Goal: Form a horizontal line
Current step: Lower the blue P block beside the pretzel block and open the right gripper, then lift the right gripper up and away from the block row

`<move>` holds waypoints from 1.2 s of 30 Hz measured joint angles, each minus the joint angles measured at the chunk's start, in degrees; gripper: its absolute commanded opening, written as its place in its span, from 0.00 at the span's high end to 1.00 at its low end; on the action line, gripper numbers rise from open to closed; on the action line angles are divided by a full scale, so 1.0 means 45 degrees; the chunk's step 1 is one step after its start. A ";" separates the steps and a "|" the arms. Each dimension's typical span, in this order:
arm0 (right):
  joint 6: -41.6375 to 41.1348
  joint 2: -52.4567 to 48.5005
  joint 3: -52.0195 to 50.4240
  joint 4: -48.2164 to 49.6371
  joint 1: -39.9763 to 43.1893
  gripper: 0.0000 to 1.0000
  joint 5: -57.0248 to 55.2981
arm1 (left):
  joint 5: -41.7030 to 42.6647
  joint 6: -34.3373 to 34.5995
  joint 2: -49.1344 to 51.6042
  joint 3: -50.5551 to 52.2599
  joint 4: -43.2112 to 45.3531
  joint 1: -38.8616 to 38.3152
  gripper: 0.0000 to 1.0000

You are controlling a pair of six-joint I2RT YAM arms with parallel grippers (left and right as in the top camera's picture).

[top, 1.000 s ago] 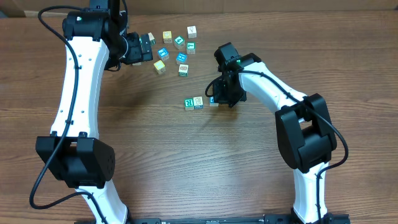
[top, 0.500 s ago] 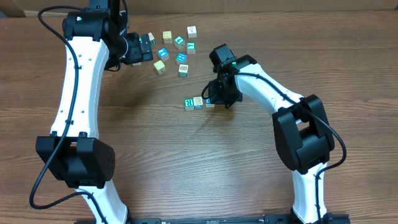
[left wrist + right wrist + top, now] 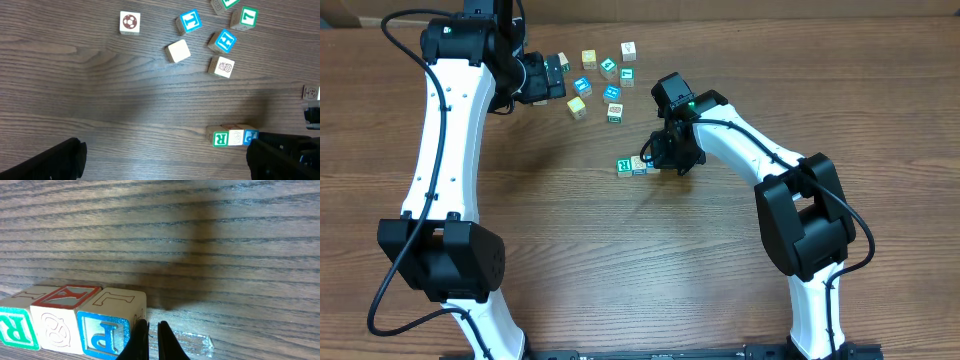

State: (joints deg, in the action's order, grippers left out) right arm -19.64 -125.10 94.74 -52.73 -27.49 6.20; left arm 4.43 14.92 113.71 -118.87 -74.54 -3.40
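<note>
Three blocks stand in a touching row: a green R block (image 3: 624,167), a tan block (image 3: 638,164) and a blue P block (image 3: 650,164). The row also shows in the right wrist view, with the R block (image 3: 17,327), the tan block (image 3: 57,322) and the P block (image 3: 107,330). My right gripper (image 3: 666,160) (image 3: 150,332) is shut and empty, its tips on the table against the P block's right side. My left gripper (image 3: 556,76) (image 3: 165,162) is open and empty, held high beside the loose blocks.
Several loose blocks (image 3: 605,80) lie scattered at the back of the wooden table. They include a soccer-ball block (image 3: 130,22), a plain block (image 3: 178,51), a blue H block (image 3: 224,41) and a green 7 block (image 3: 247,16).
My right gripper has slid left, pushing the blue P block up against the tan block and closing the gap. The left arm has not moved.
</note>
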 measured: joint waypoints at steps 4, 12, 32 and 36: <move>-0.0005 0.0000 0.0000 0.0005 0.0000 0.96 -0.0005 | 0.0000 -0.0005 0.0000 0.0000 0.0000 0.0000 0.00; 0.0000 0.0000 0.0000 0.0058 0.0000 0.95 -0.0063 | 0.0000 -0.0005 0.0000 0.0000 0.0000 0.0000 0.00; 0.0039 0.0000 -0.0083 0.5979 -0.0005 0.96 -0.1841 | -0.0005 -0.0005 0.0000 0.0000 0.0000 0.0000 0.00; 0.0053 0.0000 -0.0083 0.6460 -0.0092 0.96 -0.1423 | 0.0000 -0.0005 0.0000 0.0000 0.0000 0.0000 0.00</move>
State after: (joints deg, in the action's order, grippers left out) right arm -19.40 -125.10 94.37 -23.66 -27.90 -0.21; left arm 4.43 14.90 113.71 -118.87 -74.54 -3.40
